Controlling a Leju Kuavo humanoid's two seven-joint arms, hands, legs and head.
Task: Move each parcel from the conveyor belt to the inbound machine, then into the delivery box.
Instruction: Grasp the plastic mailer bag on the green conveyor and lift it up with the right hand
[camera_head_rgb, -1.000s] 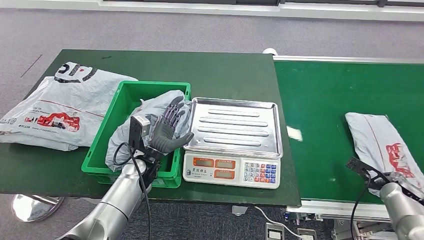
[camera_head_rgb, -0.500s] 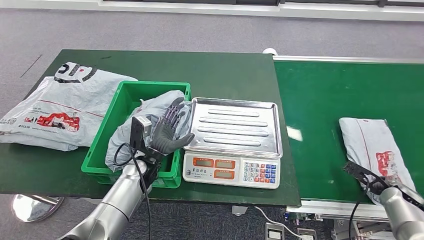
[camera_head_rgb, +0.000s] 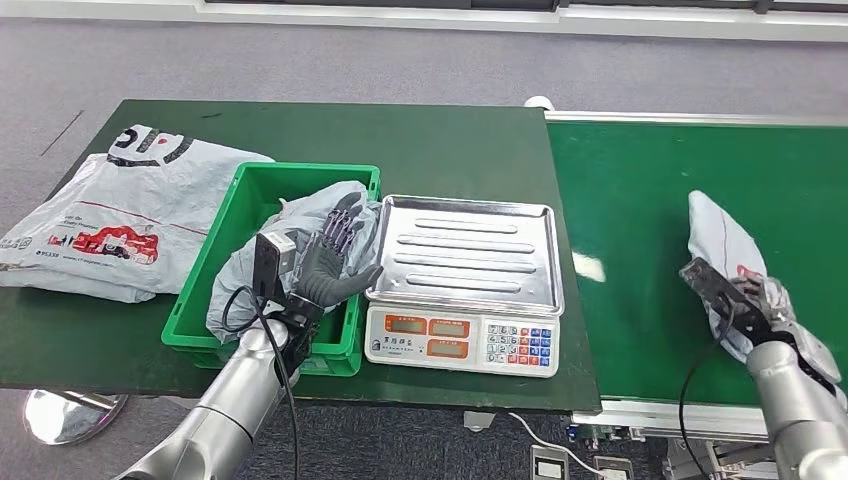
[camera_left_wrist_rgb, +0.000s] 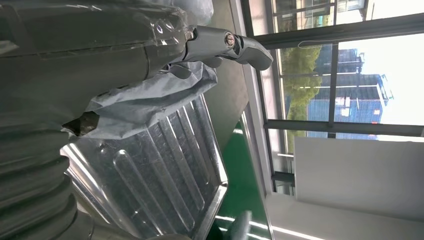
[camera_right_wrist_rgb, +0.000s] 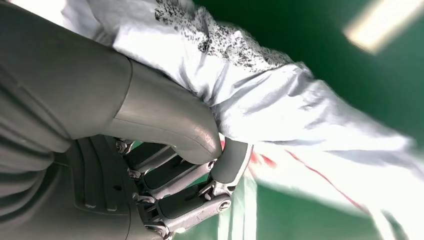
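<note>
While right hand (camera_right_wrist_rgb: 165, 165) grips the belt parcel (camera_right_wrist_rgb: 260, 100), left hand (camera_head_rgb: 335, 262) hovers spread, seemingly empty, over the bin parcel (camera_head_rgb: 300, 225).

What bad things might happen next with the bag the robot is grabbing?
The right hand grips the grey parcel above the conveyor belt by a bunched fold near one end, so the soft bag might slip out. The rest could sag and drag, perhaps catching the scale edge. The left hand hovers open over the parcel in the green box, close beside the scale tray, so the arms might crowd each other there.
</note>
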